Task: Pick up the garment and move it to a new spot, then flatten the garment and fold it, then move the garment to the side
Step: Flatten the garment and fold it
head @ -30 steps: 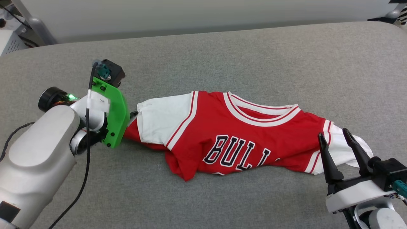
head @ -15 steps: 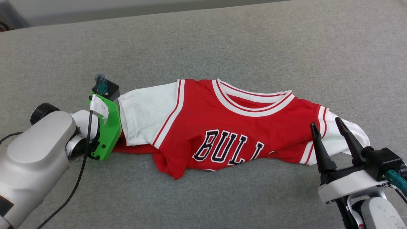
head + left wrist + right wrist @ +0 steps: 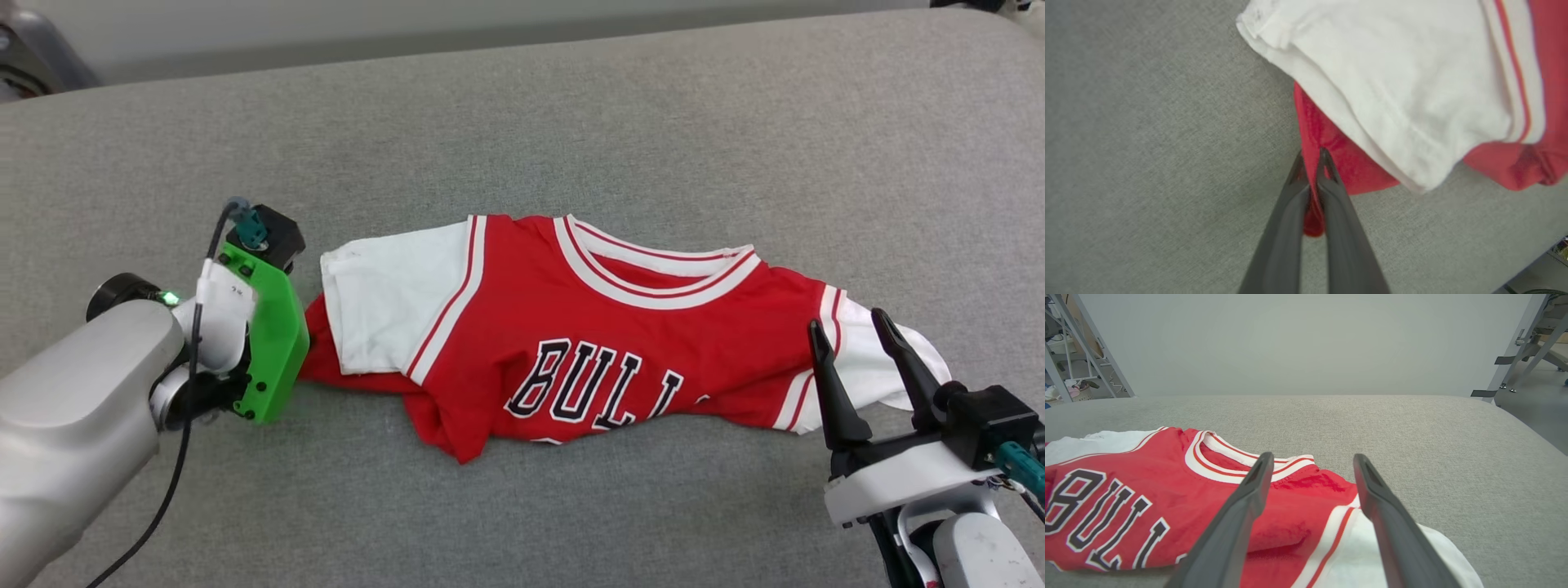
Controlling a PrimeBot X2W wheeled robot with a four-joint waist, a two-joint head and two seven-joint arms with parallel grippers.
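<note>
The garment (image 3: 571,335), a red jersey with white sleeves and "BULLS" lettering, lies crumpled across the middle of the grey padded surface (image 3: 571,122). My left gripper (image 3: 1312,157) is shut on a red fold of the garment (image 3: 1331,159) just under its white sleeve (image 3: 1392,90); in the head view the green wrist mount (image 3: 273,343) hides those fingers. My right gripper (image 3: 853,343) hovers open at the garment's right sleeve (image 3: 865,371). In the right wrist view its fingers (image 3: 1245,506) straddle the sleeve seam of the garment (image 3: 1290,510) with nothing pinched.
The grey surface stretches wide behind and in front of the garment. Its right edge (image 3: 1531,428) drops to the floor. Metal frame legs (image 3: 1506,351) stand at the far right and shelving (image 3: 1069,355) at the far left.
My left gripper has closed on the red fold at the garment's left end. The head camera has shifted, so the whole scene sits a bit differently. The right gripper stays open.
</note>
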